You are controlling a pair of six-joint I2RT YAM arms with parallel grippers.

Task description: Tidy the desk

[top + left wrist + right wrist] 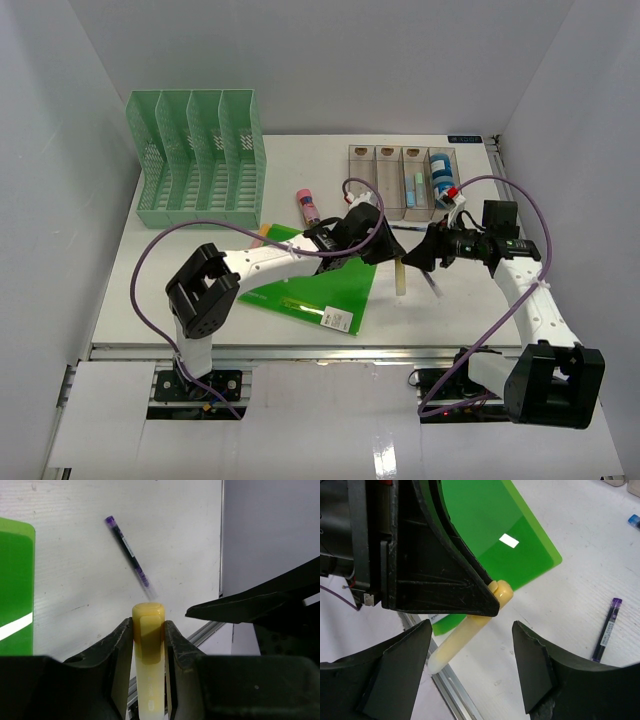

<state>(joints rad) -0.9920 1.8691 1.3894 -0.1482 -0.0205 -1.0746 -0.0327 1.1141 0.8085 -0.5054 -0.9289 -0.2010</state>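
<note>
My left gripper (385,250) is shut on a yellow highlighter (400,275) and holds it above the white desk (420,320), cap end out. In the left wrist view the highlighter (148,645) sits clamped between both jaws. My right gripper (415,257) is open and empty, right beside the highlighter. In the right wrist view its fingers (400,665) stand wide on either side of the highlighter (462,637) without touching it. A purple pen (432,283) lies on the desk under the grippers; it also shows in the left wrist view (127,550) and the right wrist view (606,630).
A green folder (310,280) lies flat at centre under the left arm. A green slotted file rack (200,160) stands at the back left. A clear compartment tray (400,180) with small items is at the back right. A pink glue stick (307,205) lies between them.
</note>
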